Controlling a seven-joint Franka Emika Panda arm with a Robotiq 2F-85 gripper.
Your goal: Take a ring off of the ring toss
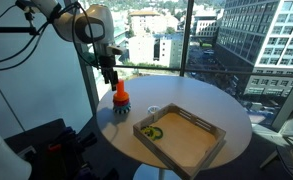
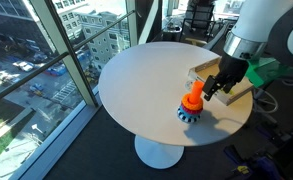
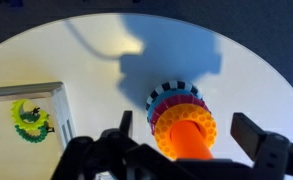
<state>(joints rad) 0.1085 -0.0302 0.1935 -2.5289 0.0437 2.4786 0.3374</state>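
The ring toss point(image 1: 121, 103) stands near the edge of the round white table, seen in both exterior views point(image 2: 192, 107). Its upright orange-red peg point(image 3: 191, 145) rises from a black-and-white checked bottom with several rings stacked on it. The orange ring point(image 3: 162, 128) is the top one, lying around the peg. My gripper point(image 3: 191, 138) is open and empty just above the toy, with one finger on each side of the peg and the orange ring. It also shows in both exterior views point(image 1: 110, 76) point(image 2: 218, 88), touching nothing that I can see.
A shallow wooden tray point(image 1: 199, 120) lies on the table point(image 1: 221, 105) beside the toy, with a yellow-green ring point(image 3: 28, 120) inside it. The tray's corner shows in the wrist view point(image 3: 58, 95). A glass window wall point(image 2: 46, 60) stands close behind the table.
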